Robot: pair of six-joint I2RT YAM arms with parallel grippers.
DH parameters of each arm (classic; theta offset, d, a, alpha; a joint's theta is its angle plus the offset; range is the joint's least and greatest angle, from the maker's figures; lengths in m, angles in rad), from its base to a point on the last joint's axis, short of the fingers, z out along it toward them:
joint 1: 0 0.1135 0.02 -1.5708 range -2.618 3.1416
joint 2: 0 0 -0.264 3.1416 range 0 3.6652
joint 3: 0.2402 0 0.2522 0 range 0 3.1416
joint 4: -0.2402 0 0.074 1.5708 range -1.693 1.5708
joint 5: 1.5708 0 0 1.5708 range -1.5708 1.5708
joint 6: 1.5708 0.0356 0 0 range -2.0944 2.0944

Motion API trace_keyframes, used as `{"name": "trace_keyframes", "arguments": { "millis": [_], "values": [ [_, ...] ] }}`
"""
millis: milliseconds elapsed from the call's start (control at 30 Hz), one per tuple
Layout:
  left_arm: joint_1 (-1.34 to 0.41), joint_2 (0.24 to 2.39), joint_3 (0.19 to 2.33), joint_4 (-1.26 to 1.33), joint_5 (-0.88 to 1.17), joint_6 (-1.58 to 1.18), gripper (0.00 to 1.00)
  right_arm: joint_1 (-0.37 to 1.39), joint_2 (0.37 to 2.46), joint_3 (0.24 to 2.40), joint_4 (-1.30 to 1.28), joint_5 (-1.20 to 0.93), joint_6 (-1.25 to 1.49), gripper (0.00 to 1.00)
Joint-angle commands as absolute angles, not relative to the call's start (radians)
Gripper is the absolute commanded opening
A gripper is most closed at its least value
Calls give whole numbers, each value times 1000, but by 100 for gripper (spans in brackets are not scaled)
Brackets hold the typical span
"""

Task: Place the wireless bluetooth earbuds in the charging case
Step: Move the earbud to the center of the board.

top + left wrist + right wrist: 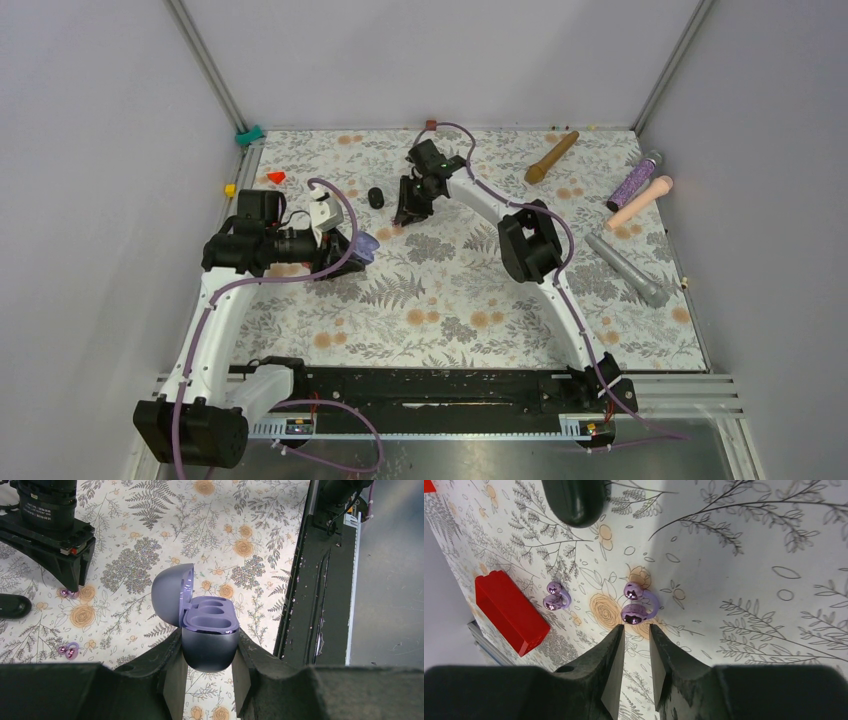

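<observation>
Right wrist view: my right gripper [636, 627], narrowly parted and empty, hangs just short of a purple earbud [632, 614] on the table [749, 540]; an off-centre pinch could flick it away.

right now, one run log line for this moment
left gripper: shut on charging case, lid open, wells empty | right gripper: open, just short of purple earbud | second earbud: loose near red block
</observation>
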State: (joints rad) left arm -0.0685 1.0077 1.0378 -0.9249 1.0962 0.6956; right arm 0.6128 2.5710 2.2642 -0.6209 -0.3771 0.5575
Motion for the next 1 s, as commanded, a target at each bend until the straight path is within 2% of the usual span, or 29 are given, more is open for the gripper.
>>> {"name": "trace_keyframes", "arguments": {
  "millis": [0,467,767,967],
  "values": [
    [-59,978,1034,-895,1147,718,0,638,2583,2316,-647,-367,547,31],
    [-45,973,1027,-896,1158,724,0,632,2568,2347,-646,-459,543,32],
    [-42,966,1028,-896,1163,720,0,619,2542,2324,-710,-325,531,31],
    [-40,971,1030,-895,1163,719,0,608,2561,2320,-704,-339,560,31]
  ]
}}
